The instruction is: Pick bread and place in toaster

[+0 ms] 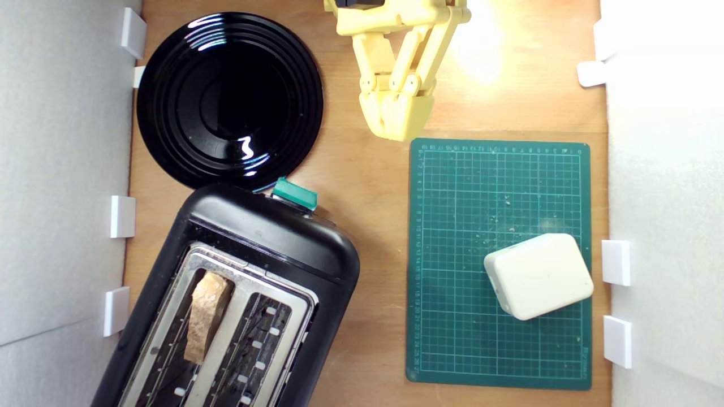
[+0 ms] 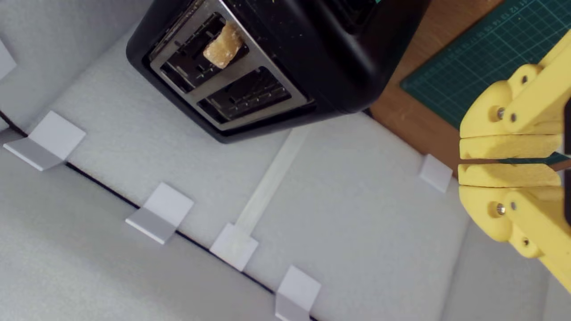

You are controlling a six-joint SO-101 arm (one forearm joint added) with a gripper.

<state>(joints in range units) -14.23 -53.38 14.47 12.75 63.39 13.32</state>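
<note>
Although the task names a pick, the bread point(image 1: 207, 315) is seen in the exterior view already standing on edge in one slot of the toaster point(image 1: 271, 237) — the slot toward that view's left — with its crust poking above the silver top plate. Its long axis is aligned with the slot. The second slot is seen empty. The gripper point(image 1: 397, 121) is held well apart from the toaster, up toward the far edge of the wooden table point(image 1: 373, 186), between the black plate point(image 1: 229, 99) and the green cutting mat point(image 1: 498, 263); the bread lies down and toward the view's left from its tips. The fingers are pressed together and nothing is held between them. A white block point(image 1: 538, 275) rests on the mat, clear of the arm. Open wood is left around the gripper, so a retreat is judged unobstructed.

In the wrist view, the gripper point(image 2: 508, 160) is shown with its jaws closed, only a thin seam between them. The toaster point(image 2: 321, 58) is seen at a distance, and the bread point(image 2: 223, 44) is lodged in one of its slots. The placing is judged done.
</note>
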